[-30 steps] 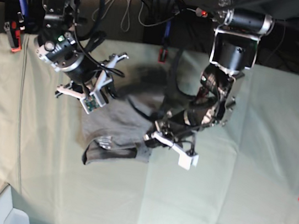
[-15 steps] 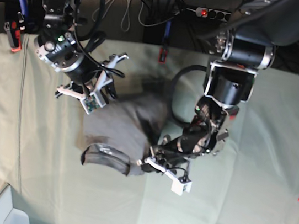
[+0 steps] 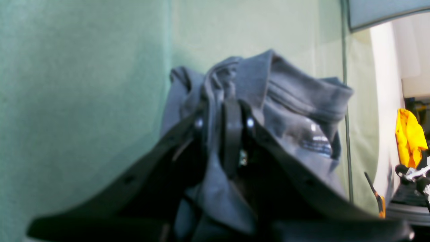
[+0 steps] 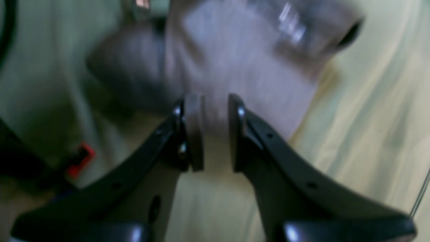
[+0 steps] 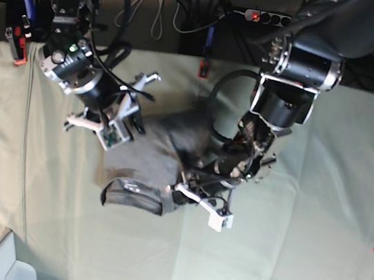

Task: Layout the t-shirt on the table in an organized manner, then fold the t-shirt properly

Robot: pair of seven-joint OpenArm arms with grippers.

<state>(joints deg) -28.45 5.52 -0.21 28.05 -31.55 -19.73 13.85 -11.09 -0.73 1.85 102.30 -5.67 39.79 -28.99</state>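
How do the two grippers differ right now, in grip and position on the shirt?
The left gripper has a fold of the t-shirt bunched between its jaws; the right gripper has a small gap between its jaws and holds nothing. The left sits at the shirt's near edge, the right above its far corner. Both have black fingers.

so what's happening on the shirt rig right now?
Two arms are working a grey t-shirt on the green-covered table. The left gripper has shirt fabric pinched between its fingers. The right gripper hovers nearly shut over the shirt's other side, holding nothing. The shirt is bunched up, not yet laid flat.
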